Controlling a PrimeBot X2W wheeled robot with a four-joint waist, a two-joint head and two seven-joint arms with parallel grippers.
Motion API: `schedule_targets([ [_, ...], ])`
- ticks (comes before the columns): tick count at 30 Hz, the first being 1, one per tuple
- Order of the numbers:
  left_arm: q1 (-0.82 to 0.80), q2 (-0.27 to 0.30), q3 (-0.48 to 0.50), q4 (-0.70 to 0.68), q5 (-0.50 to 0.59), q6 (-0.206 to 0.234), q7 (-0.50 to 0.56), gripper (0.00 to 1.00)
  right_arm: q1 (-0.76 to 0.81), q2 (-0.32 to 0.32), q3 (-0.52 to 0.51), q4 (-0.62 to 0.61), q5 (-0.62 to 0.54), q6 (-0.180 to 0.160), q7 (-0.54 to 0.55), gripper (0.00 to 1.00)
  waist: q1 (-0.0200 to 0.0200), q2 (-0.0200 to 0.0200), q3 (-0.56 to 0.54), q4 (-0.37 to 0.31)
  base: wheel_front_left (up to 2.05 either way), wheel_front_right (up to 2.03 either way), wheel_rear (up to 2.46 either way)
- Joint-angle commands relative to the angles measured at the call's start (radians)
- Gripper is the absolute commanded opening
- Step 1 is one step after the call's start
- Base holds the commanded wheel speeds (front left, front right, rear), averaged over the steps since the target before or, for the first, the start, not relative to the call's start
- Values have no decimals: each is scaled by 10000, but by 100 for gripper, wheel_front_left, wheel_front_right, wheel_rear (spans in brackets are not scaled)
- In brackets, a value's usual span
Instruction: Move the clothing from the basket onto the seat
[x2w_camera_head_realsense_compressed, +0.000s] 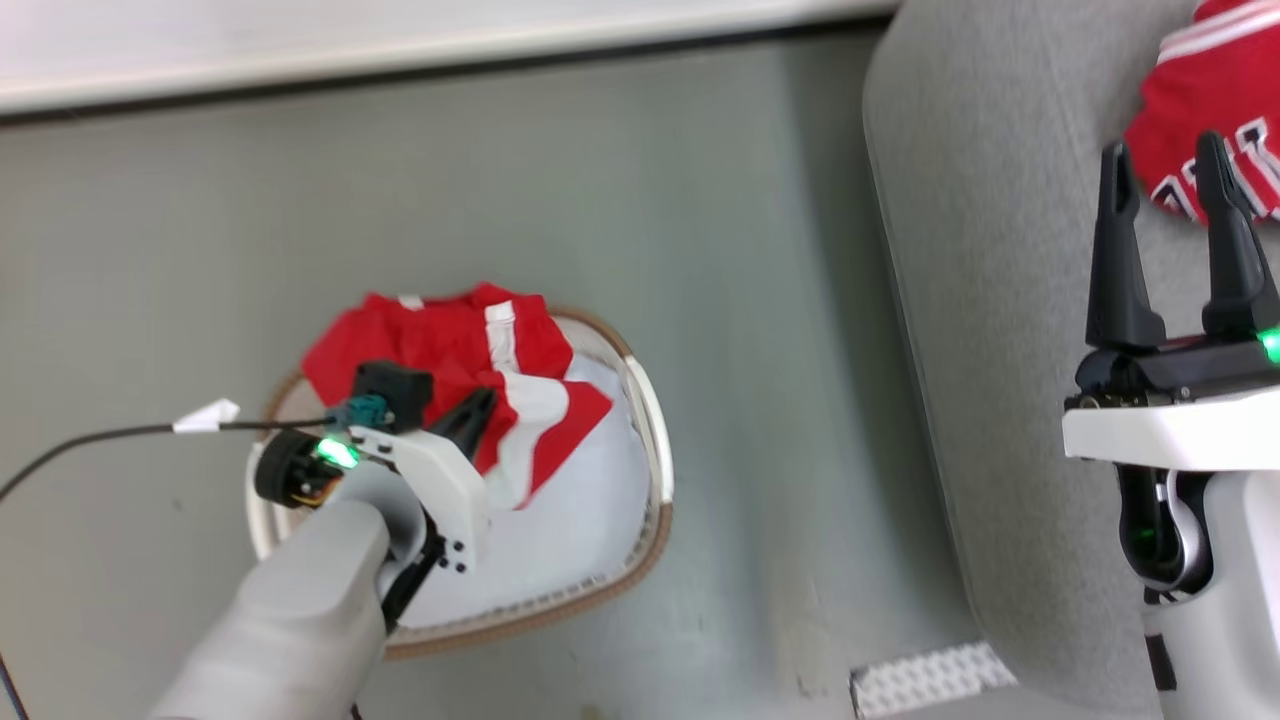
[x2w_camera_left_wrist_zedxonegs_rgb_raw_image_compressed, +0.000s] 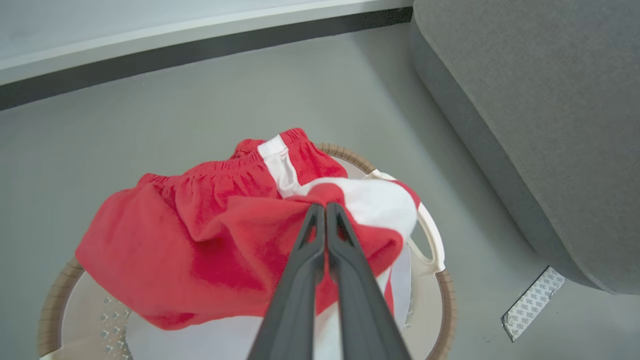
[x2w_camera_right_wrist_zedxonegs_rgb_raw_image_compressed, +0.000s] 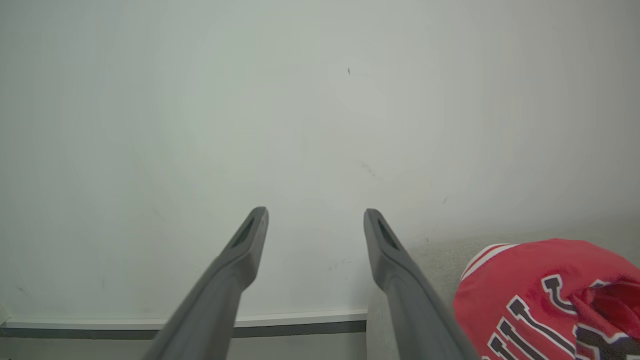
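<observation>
Grey floor (x2w_camera_head_realsense_compressed: 750, 250): clothing (x2w_camera_head_realsense_compressed: 440, 345) over basket (x2w_camera_head_realsense_compressed: 660, 440); patterned strip (x2w_camera_head_realsense_compressed: 930, 678) just beside seat (x2w_camera_head_realsense_compressed: 980, 300).

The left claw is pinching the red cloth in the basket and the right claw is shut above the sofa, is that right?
Not quite: the right gripper is open above the sofa, as the right wrist view shows. The left gripper is pinching the red cloth in the basket.

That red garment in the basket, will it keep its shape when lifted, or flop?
Probably floppy: the red garment bunches in folds at the shut left claw and drapes over the basket rim. Likely light, since it looks like thin cloth. Trailing edges might catch on that rim.
</observation>
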Motion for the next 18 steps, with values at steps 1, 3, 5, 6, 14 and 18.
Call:
schedule_targets([
  [1,248,-11,-65,-141,-80,20,-83,0,208,-96,-75,75,42,-22,-33,100,1,0,-790,373,0,0,0],
  [3,377,-37,-115,-322,-125,20,-138,0,370,-162,-121,164,49,-22,-33,100,1,0,-1194,491,0,0,0],
  [5,470,-36,-77,-531,-142,20,-159,0,528,-225,-145,241,57,-22,-33,100,1,0,-1582,608,0,0,0],
  [6,486,-4,25,-719,-117,20,-158,0,608,-256,-144,269,63,-22,-33,100,1,0,-1757,666,0,0,0],
  [14,1067,206,833,-2325,516,156,-158,0,1219,-411,-260,519,112,-22,-33,100,1,0,-2966,1108,0,0,0],
  [18,1480,286,1203,-3205,931,203,-158,0,1585,-488,-259,637,169,-22,-31,100,1,0,-3569,1310,0,0,0],
])
